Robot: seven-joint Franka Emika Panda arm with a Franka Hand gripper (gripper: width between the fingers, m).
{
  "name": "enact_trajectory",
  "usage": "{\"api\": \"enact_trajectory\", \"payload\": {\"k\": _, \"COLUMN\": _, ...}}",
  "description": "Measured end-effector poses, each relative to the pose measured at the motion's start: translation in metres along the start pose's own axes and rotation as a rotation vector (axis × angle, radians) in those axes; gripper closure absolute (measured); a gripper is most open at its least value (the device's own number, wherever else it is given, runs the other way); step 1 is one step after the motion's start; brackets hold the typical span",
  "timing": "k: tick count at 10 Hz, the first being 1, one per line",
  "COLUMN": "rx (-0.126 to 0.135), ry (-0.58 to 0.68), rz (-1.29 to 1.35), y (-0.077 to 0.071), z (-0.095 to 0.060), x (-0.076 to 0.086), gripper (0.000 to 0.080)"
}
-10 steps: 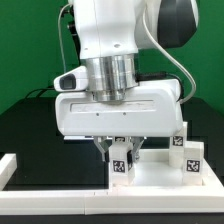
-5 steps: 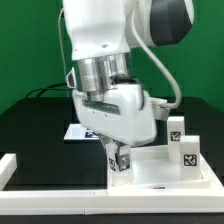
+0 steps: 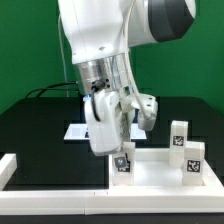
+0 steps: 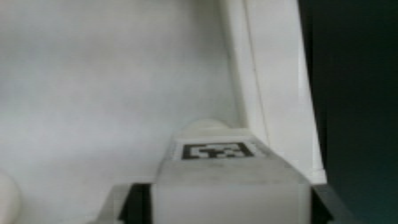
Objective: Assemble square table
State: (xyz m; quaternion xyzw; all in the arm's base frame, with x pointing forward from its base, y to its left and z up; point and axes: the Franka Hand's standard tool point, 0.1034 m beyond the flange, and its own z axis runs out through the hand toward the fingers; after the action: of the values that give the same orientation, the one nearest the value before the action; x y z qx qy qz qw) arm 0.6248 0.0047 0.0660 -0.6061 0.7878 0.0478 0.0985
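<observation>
- A white robot arm [image 3: 100, 40] reaches down from above toward a black tabletop [image 3: 30, 125], with a green wall behind it.
- The pincer [image 3: 121, 152] points down and is clenched around a small white leg [image 3: 123, 164] with a black-and-white tag on its face.
- In the wrist view, the same leg [image 4: 217, 160] sits between the two dark fingers [image 4: 139, 205], with its tag facing the camera.
- The held leg stands upright at a corner of the square table panel [image 3: 155, 172], the corner nearest the middle of the exterior view; whether it is seated in a socket cannot be told.
- The panel is white and lies flat on the tabletop at the exterior view's lower right, with a raised edge along its sides.
- Two more tagged legs stand upright on the panel's far side at the exterior view's right: one nearer [image 3: 192, 158], one behind it [image 3: 179, 135]. They are well apart from the held leg, with bare panel between.
- A long white border rail [image 3: 60, 197] runs along the front edge, and a short white block [image 3: 8, 167] stands at the exterior view's left.
- The marker board [image 3: 74, 131] lies flat behind the arm, partly hidden.
- To the exterior view's left of the arm, the black tabletop lies open.
</observation>
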Motion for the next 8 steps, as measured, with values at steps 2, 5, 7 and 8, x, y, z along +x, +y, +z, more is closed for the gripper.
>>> {"api": "enact_trajectory", "payload": {"k": 2, "rx": 0.001, "ry": 0.002, "rz": 0.091, "y": -0.0002, "z": 0.0001, "x": 0.0011, "gripper": 0.0509}}
{"api": "enact_trajectory", "payload": {"k": 5, "rx": 0.003, "ry": 0.007, "rz": 0.132, "y": 0.0008, "z": 0.0006, "x": 0.003, "gripper": 0.0508}}
{"api": "enact_trajectory", "payload": {"k": 7, "rx": 0.003, "ry": 0.007, "rz": 0.131, "y": 0.0011, "z": 0.001, "x": 0.0026, "gripper": 0.0459}}
{"api": "enact_trajectory", "payload": {"k": 8, "rx": 0.002, "ry": 0.007, "rz": 0.128, "y": 0.0012, "z": 0.0011, "x": 0.0024, "gripper": 0.0258}}
